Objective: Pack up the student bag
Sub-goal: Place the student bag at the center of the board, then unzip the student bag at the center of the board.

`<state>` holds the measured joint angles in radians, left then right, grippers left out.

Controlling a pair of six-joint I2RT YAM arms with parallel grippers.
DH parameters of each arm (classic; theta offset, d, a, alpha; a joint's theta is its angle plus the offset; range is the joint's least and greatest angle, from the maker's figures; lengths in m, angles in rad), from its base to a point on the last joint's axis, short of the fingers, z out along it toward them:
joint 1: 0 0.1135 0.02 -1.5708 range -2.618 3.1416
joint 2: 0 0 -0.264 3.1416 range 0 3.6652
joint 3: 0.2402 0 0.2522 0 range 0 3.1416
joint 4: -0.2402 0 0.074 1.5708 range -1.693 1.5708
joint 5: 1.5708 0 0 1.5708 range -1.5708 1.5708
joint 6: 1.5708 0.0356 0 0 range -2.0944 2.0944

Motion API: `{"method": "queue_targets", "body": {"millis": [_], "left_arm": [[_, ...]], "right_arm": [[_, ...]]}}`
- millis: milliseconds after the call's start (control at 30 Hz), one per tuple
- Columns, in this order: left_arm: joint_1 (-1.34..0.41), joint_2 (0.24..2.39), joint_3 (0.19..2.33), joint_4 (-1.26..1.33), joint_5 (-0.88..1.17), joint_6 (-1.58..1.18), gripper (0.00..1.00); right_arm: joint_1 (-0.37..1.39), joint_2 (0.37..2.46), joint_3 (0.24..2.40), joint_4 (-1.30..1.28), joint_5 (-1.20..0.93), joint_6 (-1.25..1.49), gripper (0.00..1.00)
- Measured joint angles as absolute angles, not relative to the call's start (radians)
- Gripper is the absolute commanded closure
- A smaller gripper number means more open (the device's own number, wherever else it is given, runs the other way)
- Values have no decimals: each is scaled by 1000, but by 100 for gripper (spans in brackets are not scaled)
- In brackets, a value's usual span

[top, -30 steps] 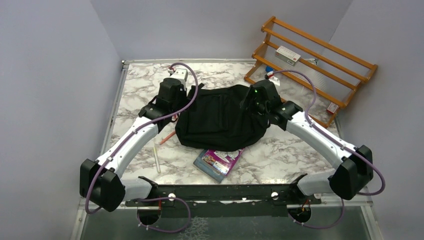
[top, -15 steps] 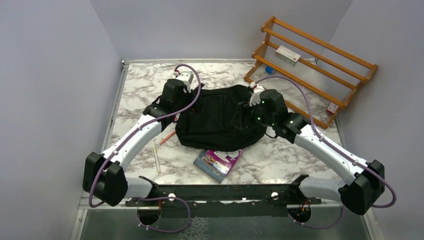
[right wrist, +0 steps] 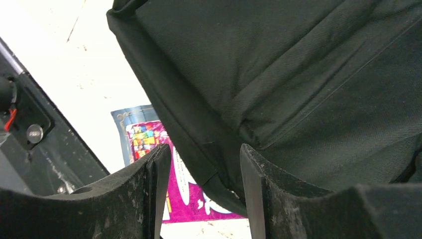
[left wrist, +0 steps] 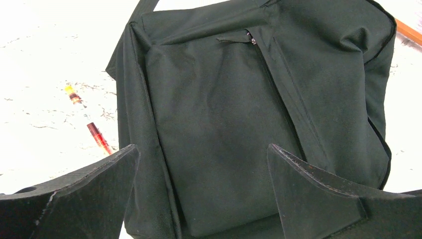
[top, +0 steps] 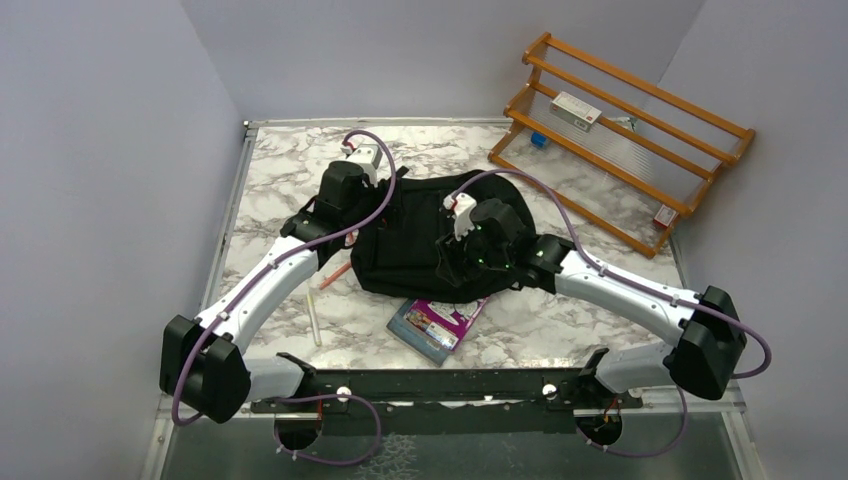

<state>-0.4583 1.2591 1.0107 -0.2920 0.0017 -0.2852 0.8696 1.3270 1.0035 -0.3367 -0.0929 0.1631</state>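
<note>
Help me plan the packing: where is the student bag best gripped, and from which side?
Probably its near hem, from the near side, as the right gripper is placed: there the student bag folds into a raised seam, lifted over the book, thin enough for open jaws.

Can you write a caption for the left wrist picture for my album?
Open left gripper hovering over the black bag, a red pen beside it.

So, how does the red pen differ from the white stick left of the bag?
The red pen is red with a yellow end; the white stick is plain white. The pen lies slantwise, one end close to the bag; the stick lies apart from it, nearer the front of the table, almost straight front to back. Both are thin and lie flat.
</note>
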Motion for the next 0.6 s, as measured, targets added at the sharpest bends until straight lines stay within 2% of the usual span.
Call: {"method": "queue_targets", "body": {"millis": [233,600], "left_arm": [[-458,1259,1008,-292,12,-288,1],[-458,1262,1007,-284,18,-291,2]], "right_arm": [[871,1371,1003,-322,-46,139,50],[873,1383,1003,-314,-5,130,69]]}}
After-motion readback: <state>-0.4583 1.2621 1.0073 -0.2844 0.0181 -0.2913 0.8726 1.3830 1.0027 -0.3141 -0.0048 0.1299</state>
